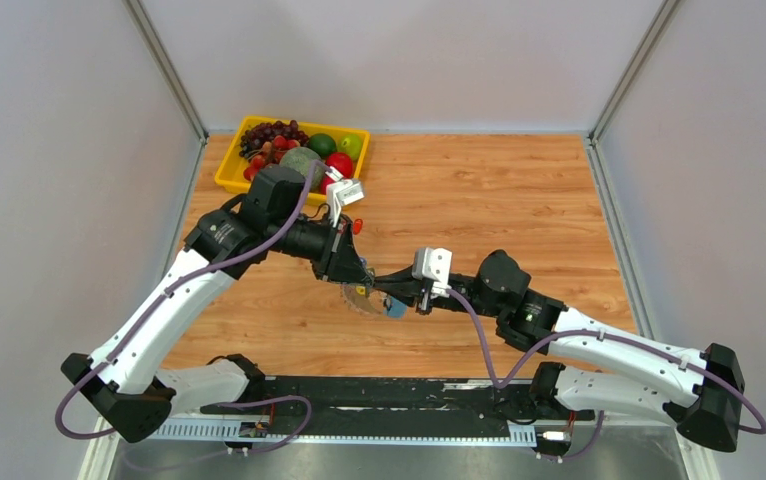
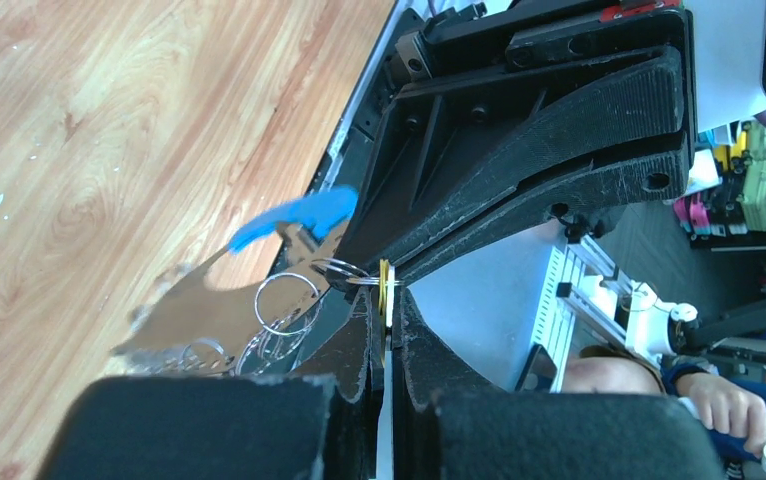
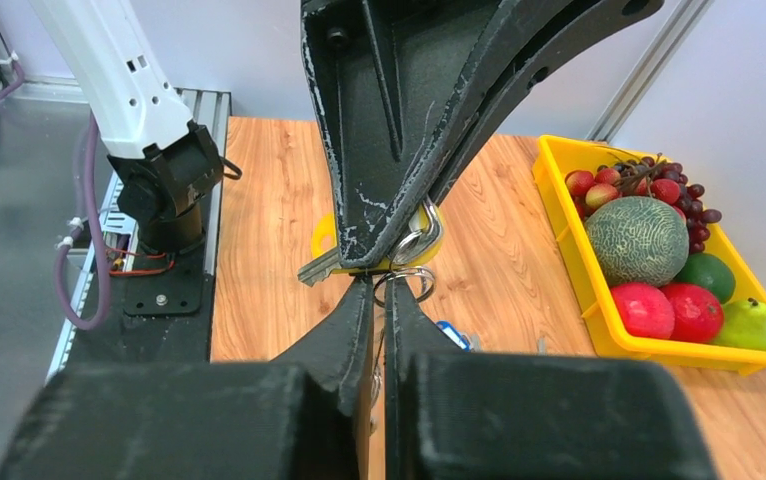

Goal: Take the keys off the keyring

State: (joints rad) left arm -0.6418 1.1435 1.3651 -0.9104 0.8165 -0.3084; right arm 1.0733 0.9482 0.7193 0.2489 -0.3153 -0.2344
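Observation:
The keyring (image 1: 364,298) hangs above the table between my two grippers, a bunch of grey keys (image 2: 184,325) and silver split rings (image 2: 287,298) with a blue strap (image 2: 299,217). My left gripper (image 2: 387,300) is shut on a thin yellow-capped key (image 2: 386,285), whose silver blade (image 3: 317,268) shows in the right wrist view. My right gripper (image 3: 381,285) is shut on a silver split ring (image 3: 406,283) of the keyring, tip to tip with the left gripper (image 1: 357,272). The right gripper (image 1: 391,288) comes in from the right.
A yellow tray (image 1: 227,172) of fruit stands at the back left of the wooden table, also in the right wrist view (image 3: 559,225). The keyring's blue strap hangs in the air below the grippers. A black base rail (image 1: 389,395) runs along the near edge.

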